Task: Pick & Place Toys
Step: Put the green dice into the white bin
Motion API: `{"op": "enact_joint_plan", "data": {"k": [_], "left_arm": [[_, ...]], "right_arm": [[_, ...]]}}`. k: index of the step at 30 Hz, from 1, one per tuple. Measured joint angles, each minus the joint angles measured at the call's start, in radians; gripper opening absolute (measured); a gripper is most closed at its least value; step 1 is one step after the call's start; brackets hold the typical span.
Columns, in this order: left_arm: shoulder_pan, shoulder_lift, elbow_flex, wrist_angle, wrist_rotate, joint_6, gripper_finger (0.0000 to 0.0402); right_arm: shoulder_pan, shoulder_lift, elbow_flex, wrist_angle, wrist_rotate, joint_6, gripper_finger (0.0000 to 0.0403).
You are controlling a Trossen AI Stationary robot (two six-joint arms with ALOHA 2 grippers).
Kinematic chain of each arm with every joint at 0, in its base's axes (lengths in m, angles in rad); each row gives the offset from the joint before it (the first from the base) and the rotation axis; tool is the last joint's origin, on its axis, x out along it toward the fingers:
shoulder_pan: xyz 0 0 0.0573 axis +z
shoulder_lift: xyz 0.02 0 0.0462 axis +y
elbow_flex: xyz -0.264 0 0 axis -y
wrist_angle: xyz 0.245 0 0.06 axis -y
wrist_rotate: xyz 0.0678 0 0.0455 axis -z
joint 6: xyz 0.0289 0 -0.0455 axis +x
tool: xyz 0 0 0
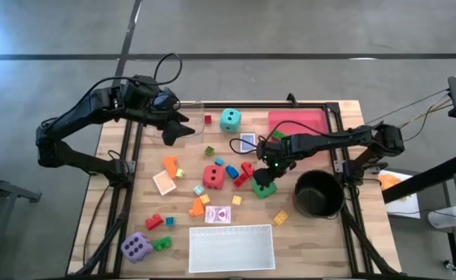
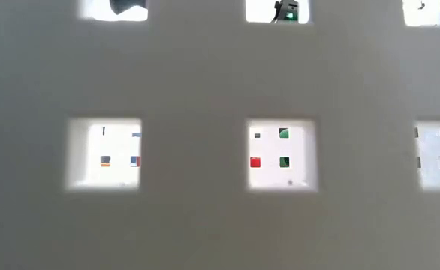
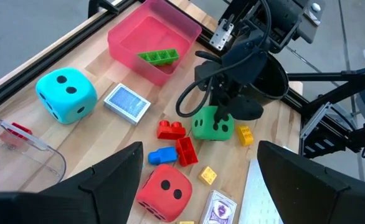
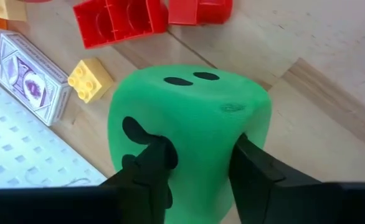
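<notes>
High view, right gripper (image 1: pixel 265 180): we see it down on the green die (image 1: pixel 264 187), near the middle of the surface (image 1: pixel 306 237), just beside the black pot (image 1: pixel 318 194).
High view, left gripper (image 1: pixel 180 131): we see it hanging over the far left part of the surface, nothing in it.
High view, other toys: teal die (image 1: pixel 229 120) by the pink tray (image 1: pixel 298 123); red die (image 1: pixel 213 176) mid-surface; purple die (image 1: pixel 136 247) at the near left corner; blocks and cards scattered between; white tray (image 1: pixel 232 247) at the near edge.
Low view: we get only a pale perforated wall (image 2: pixel 197 90) close to the lens; small coloured bits show through the holes, too small to tell.
Left wrist view: fingers spread wide, empty; we see the right gripper (image 3: pixel 223 118) on top of the green die (image 3: pixel 212 124), red blocks (image 3: pixel 177 140) just beside it, a green block (image 3: pixel 158 56) inside the pink tray (image 3: pixel 123 37).
Right wrist view: both fingers (image 4: pixel 154 163) press into the green die (image 4: pixel 192 118), which bulges between them; jaws closed on it. A yellow block (image 4: pixel 90 78) and a card (image 4: pixel 30 74) lie nearby.
</notes>
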Motion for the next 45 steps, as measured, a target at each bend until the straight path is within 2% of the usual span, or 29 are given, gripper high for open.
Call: {"op": "enact_joint_plan", "data": {"k": [13,29,38,45], "left_arm": [[0.000,0.000,0.000,-0.021,-0.002,0.003,0.0316],[0.000,0.000,0.000,-0.056,-0.015,-0.040,0.0316],[0.000,0.000,0.000,-0.061,-0.070,-0.199,0.0316],[0.000,0.000,0.000,-0.115,-0.090,-0.257,0.0316]], "right_arm": [[0.002,-0.059,-0.002,0.008,0.000,-0.040,0.0115],[0.024,-0.197,0.148,0.019,-0.029,-0.235,0.0109],[0.120,-0.234,0.219,0.007,-0.025,-0.402,0.0106],[0.256,-0.235,0.270,0.007,0.007,-0.522,0.0105]]}}
